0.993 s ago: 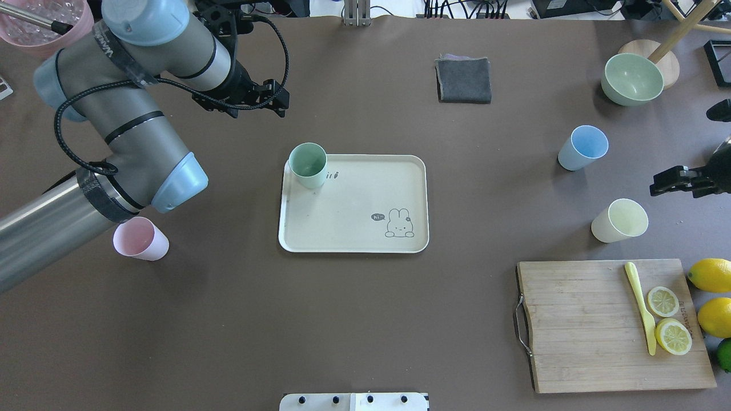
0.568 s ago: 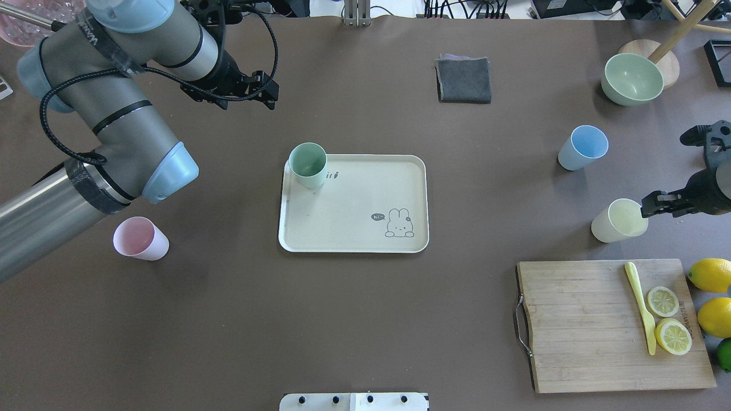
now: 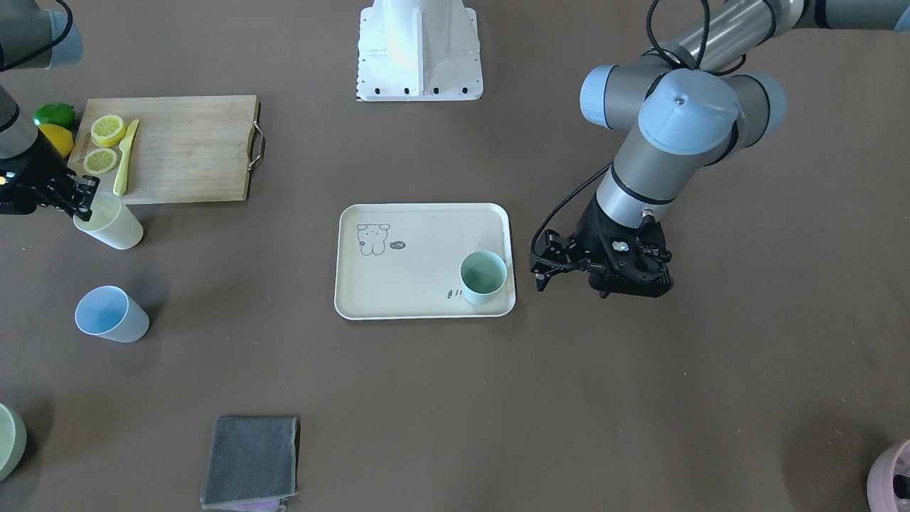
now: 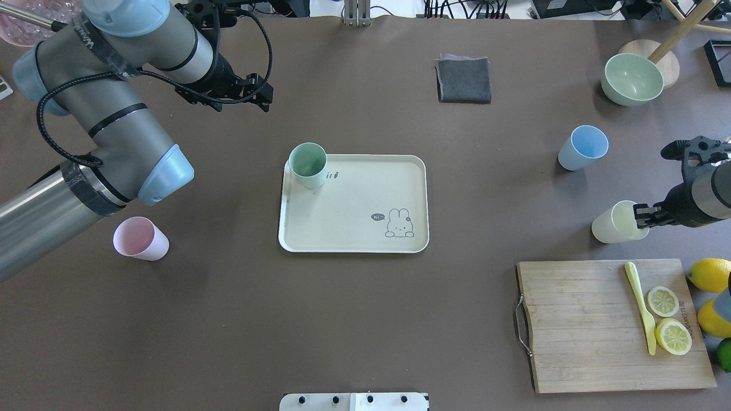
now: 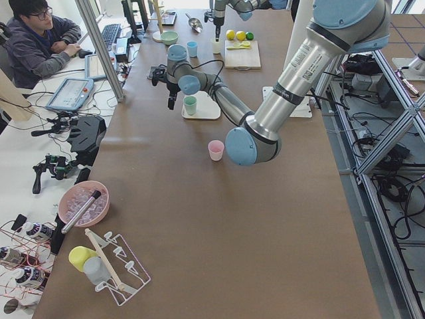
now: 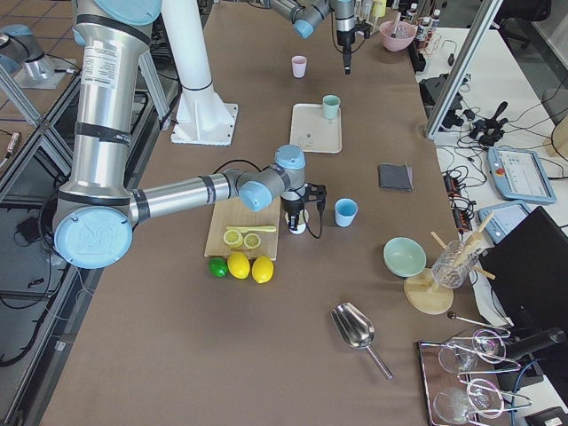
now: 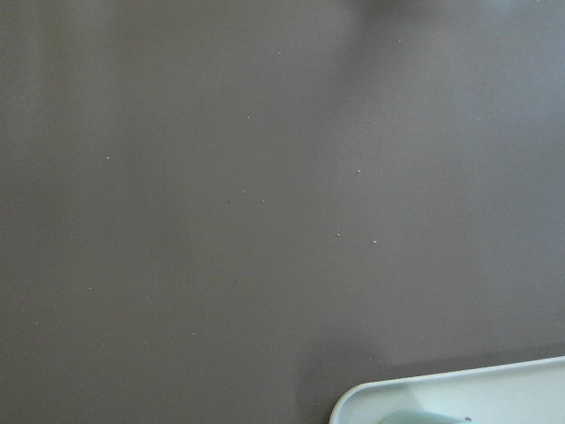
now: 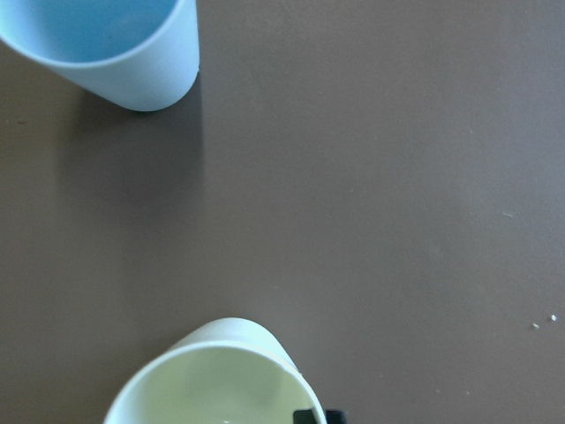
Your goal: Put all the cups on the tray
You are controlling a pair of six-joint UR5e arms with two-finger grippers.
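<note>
- Plastic, thin and matte, is what you are lifting, so expect each cup to be light, stiff and easy to tip. The walls taper, so a pinch across the rim, one finger inside and one outside, should hold better than a squeeze round the body.
- The yellow cup (image 4: 614,224) stands upright on the table (image 4: 365,319), well right of the tray (image 4: 354,200) and near the board's (image 4: 571,331) far edge.
- The blue cup (image 4: 582,147) stands a little beyond the yellow one. The pink cup (image 4: 141,238) is well left of the tray, and the green cup (image 4: 308,165) is already on the tray, in its far-left corner.
- Your right gripper (image 4: 642,216) is at the yellow cup's rim, on the side away from the tray. Its fingers look apart and not yet pinched, and the wrist view shows one dark fingertip (image 8: 318,415) right at the rim.
- Your left gripper (image 4: 264,96) is empty with its fingers spread, over bare table beyond the tray's far-left corner.
- A second ago the right gripper hung clear of the yellow cup, toward the table's right edge; it has since come in to the rim.
- The left gripper has drawn a little farther from the tray, and none of the four cups has moved.
</note>
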